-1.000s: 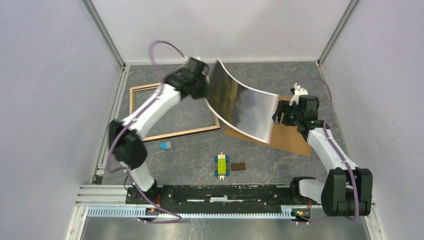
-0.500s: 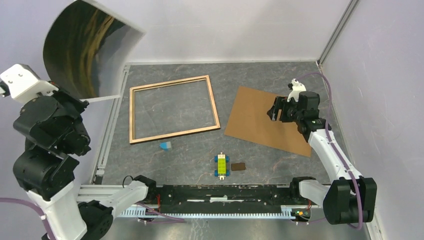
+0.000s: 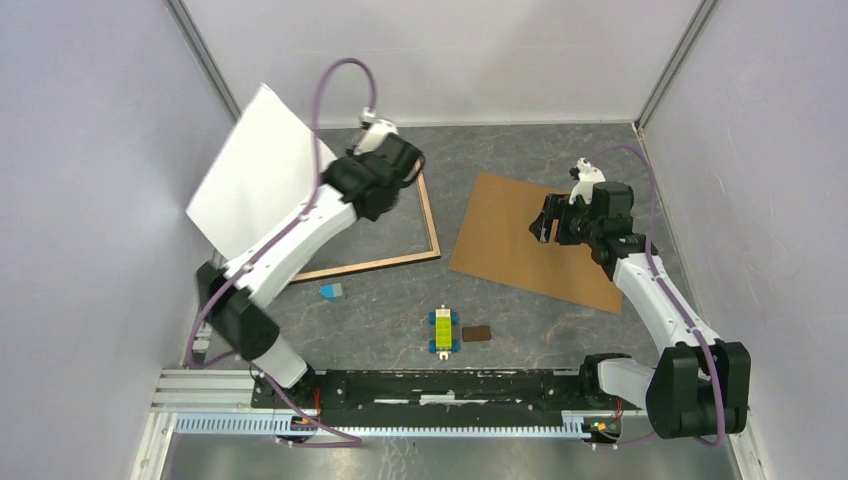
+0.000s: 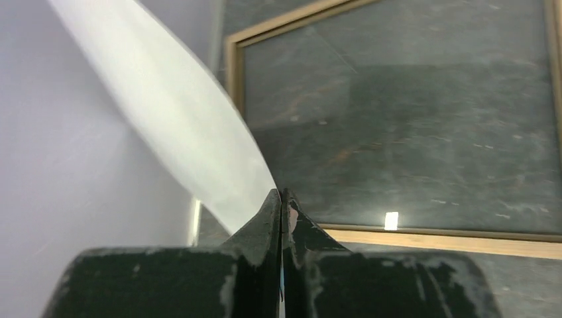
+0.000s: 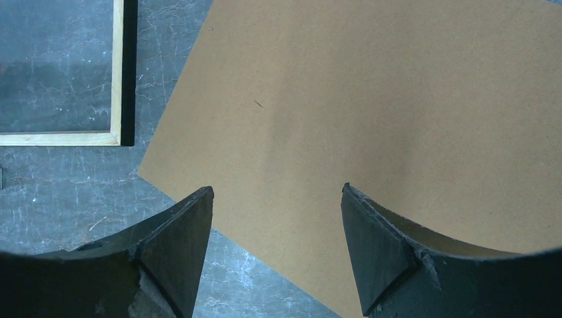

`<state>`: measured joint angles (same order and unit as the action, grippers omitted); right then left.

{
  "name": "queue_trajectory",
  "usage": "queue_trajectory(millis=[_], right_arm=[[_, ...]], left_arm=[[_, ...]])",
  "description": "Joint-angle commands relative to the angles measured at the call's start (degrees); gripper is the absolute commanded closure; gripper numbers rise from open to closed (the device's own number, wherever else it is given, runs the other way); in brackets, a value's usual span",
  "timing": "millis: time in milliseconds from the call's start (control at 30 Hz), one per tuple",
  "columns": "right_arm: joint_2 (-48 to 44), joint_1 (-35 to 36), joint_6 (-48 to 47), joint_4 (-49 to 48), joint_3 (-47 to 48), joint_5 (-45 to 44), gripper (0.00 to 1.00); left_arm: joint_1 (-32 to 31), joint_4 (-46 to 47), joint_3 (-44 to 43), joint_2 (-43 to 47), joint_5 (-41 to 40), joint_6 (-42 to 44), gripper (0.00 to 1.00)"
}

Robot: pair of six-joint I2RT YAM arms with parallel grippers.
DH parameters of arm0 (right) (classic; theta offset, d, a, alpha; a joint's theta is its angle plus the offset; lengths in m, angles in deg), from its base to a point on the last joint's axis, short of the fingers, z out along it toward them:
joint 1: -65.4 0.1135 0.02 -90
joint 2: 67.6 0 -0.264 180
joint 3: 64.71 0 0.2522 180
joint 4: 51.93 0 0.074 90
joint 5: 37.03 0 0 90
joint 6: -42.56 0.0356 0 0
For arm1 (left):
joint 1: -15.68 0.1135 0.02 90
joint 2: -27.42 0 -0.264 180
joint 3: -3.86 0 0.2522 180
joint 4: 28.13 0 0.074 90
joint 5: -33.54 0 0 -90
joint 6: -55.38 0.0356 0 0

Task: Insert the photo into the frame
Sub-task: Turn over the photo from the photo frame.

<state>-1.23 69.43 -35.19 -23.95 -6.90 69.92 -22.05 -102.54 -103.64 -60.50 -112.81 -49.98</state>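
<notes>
While a small yellow-and-green block [image 3: 442, 330] is sitting just ahead of the 2 arm bases, with a dark brown chip [image 3: 477, 333] beside it and a blue scrap [image 3: 330, 291] off to its left, the left gripper [image 4: 281, 199] is pinching the photo [image 3: 255, 170] by its edge, jaws pressed together on the sheet. The frame [image 3: 372, 265] is lying flat on the grey table [image 3: 400, 300], tan side up, with only bare tabletop showing through the visible part of its opening. To its right, near but apart from it, the brown backing board [image 5: 371, 99] is lying flat, and the right gripper [image 5: 275, 192] is hovering over it with jaws apart, holding nothing. Farther back, the print is hanging tilted in the air above the frame's left part, its plain white back facing the overhead camera and its far edge leaning close to the left wall. On this evidence the carrying step is in hand: the photo is over the frame but not in it. The next move is calling for laying the curving sheet flat and squaring its edges to the 4 rails.
</notes>
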Motion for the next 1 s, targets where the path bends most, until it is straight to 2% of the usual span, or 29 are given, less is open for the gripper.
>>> queue_trajectory(millis=[0,200,400,667,967], right_arm=[[0.01,0.12,0.37,-2.53,-0.06,1.11,0.24],[-0.27,0.18,-0.43,-2.7,-1.23,0.69,0.23],[0.6,0.17,-0.67,-3.29,-1.82,0.63,0.24],[0.43,0.17,-0.77,-4.4,-3.0,0.53,0.24],[0.27,0.17,-0.78,-5.2,-4.12,0.69,0.24]], left_arm=[[-2.36,8.22,-3.29,-8.58,6.04,-3.45,0.98],[-5.69,12.57,-8.12,-19.73,12.13,1.98,0.98],[-6.3,13.39,-8.9,-23.67,18.76,4.58,0.98],[-6.25,13.59,-3.93,-23.33,20.39,3.73,0.98],[-5.09,7.52,-0.75,-21.41,14.59,-3.8,0.98]])
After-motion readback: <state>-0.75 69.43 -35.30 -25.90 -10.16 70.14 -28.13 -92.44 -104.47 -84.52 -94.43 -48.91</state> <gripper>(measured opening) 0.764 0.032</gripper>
